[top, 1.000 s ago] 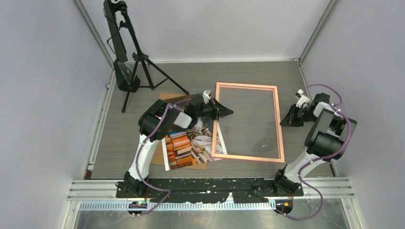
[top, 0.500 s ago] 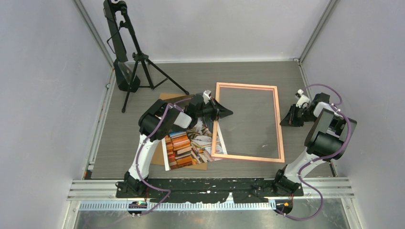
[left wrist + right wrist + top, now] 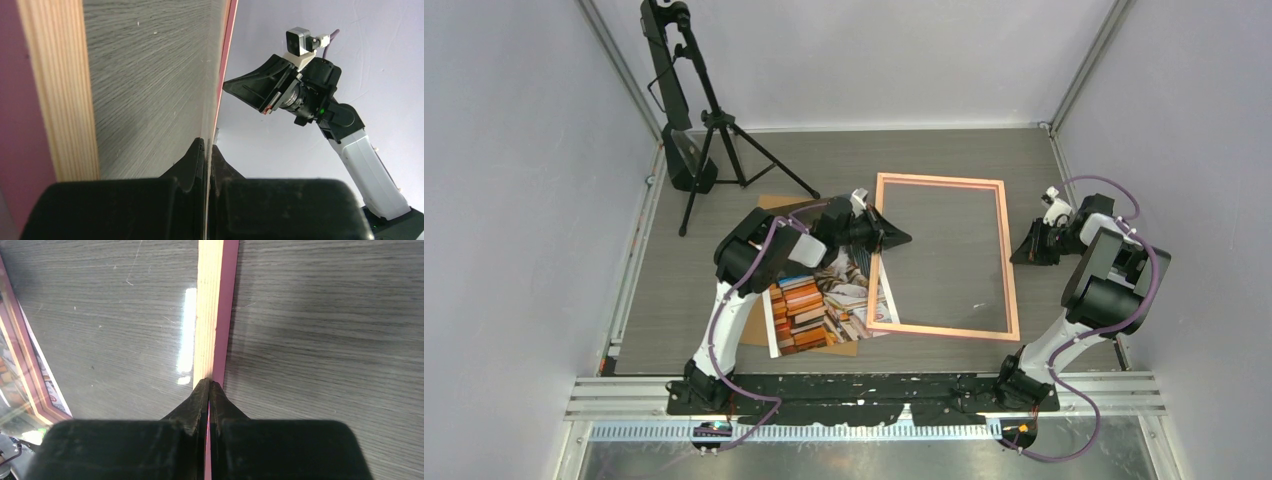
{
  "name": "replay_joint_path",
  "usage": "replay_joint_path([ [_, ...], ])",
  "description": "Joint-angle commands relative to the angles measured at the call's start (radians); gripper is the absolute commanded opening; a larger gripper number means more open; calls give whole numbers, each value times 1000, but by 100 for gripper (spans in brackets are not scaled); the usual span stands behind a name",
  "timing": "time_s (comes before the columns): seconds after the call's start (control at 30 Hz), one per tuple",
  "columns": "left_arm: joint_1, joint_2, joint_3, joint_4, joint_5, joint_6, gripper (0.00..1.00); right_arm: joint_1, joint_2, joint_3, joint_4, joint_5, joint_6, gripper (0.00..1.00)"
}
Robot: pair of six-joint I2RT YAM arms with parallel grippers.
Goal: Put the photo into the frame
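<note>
— Both arms built alike?
— Near enough. The left arm (image 3: 722,318) and right arm (image 3: 1054,345) each have white lower links, chunky black joints and a purple cable (image 3: 710,340) looping alongside.
— And the ends?
— Black wedge-shaped fingers (image 3: 192,165). A small grey camera (image 3: 299,41) rides the right wrist, with a tiny green light (image 3: 322,111) on the black housing behind it.

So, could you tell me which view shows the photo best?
Top external: the photo lies face up, mostly visible, partly under the left arm. Right wrist catches only a sliver at the image's left edge; left wrist shows none.
</note>
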Motion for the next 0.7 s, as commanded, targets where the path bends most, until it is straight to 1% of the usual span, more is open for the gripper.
replay_joint_path([
  [0.0, -13, -13, 42, -3, 26, 48, 0, 27, -1, 4, -21, 26, -26, 5],
  [0.5, -12, 0, 53, -19, 23, 63, 0, 36, -3, 4, -22, 35, -29, 6],
  [0.67, -13, 2, 58, -41, 22, 75, 0, 40, -10, 6, -21, 42, -31, 7],
])
